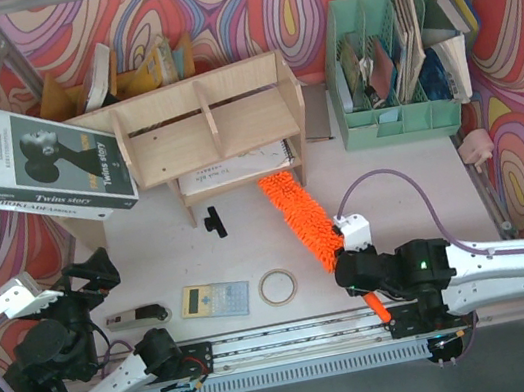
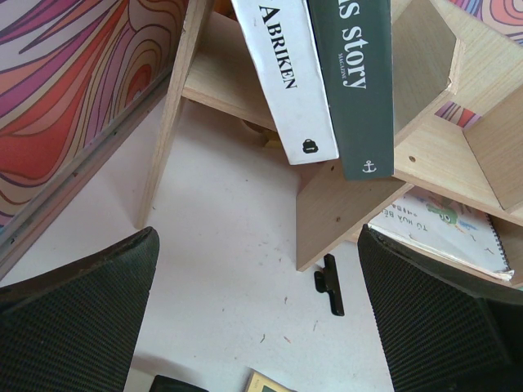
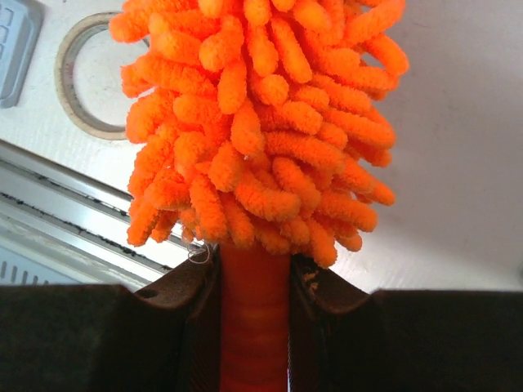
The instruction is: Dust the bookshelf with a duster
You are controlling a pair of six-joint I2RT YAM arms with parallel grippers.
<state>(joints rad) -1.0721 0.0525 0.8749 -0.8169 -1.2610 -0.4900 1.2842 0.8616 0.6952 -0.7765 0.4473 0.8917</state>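
The right gripper (image 1: 356, 269) is pinching the duster (image 1: 302, 219) by its smooth orange handle, just below the fluffy head; in the right wrist view its jaws (image 3: 253, 282) are pressing on both sides of the handle while the orange head (image 3: 261, 122) is filling the middle of the frame. In the top view the duster is lying diagonally in the lower middle, its tip pointing up and left toward the right end of the bookshelf (image 1: 210, 129) and reaching near a spiral notebook (image 1: 237, 170) that is lying under the lower tier; whether the tip is touching anything cannot be told. The bookshelf is standing in the upper middle, with large books (image 1: 43, 163) leaning over its left end. The left gripper (image 1: 93, 276) is hovering at lower left with its fingers (image 2: 73, 310) spread wide and holding nothing, facing the shelf's left leg (image 2: 335, 204). A tape ring (image 1: 278, 287) and a calculator (image 1: 214, 299) are lying just left of the duster's handle.
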